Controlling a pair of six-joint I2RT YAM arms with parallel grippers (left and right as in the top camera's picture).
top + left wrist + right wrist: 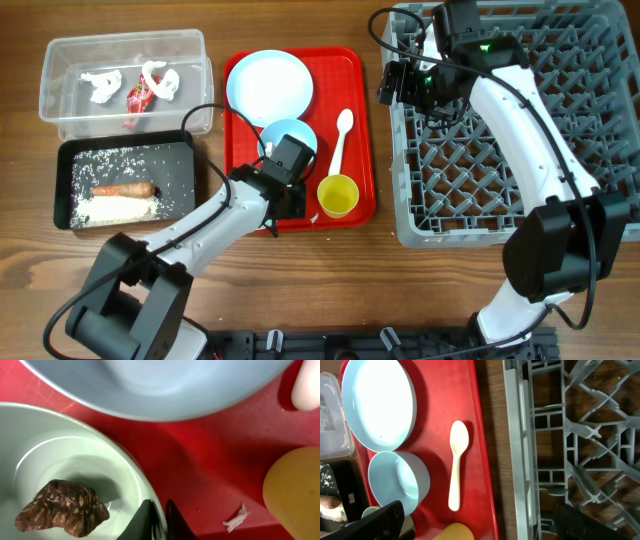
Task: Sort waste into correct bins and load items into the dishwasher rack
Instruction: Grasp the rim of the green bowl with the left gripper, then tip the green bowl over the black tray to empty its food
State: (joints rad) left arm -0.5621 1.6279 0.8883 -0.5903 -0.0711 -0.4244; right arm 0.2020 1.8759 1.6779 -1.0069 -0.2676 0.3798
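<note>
A red tray [357,80] holds a light blue plate [268,83], a blue bowl [290,135], a white spoon [340,135] and a yellow cup [338,196]. My left gripper [287,203] is low over the tray's front. In the left wrist view its fingers [160,521] are shut on the rim of a pale green bowl [60,455], which holds a brown food piece [62,507]. My right gripper [392,85] is open and empty over the left edge of the grey dishwasher rack [600,60]. Its wrist view shows the spoon [456,460] and the rack [520,435].
A clear plastic bin [60,115] with wrappers stands at the back left. In front of it, a black bin [65,185] holds rice and a carrot-like piece. A small white scrap [236,517] lies on the tray beside the yellow cup [295,490].
</note>
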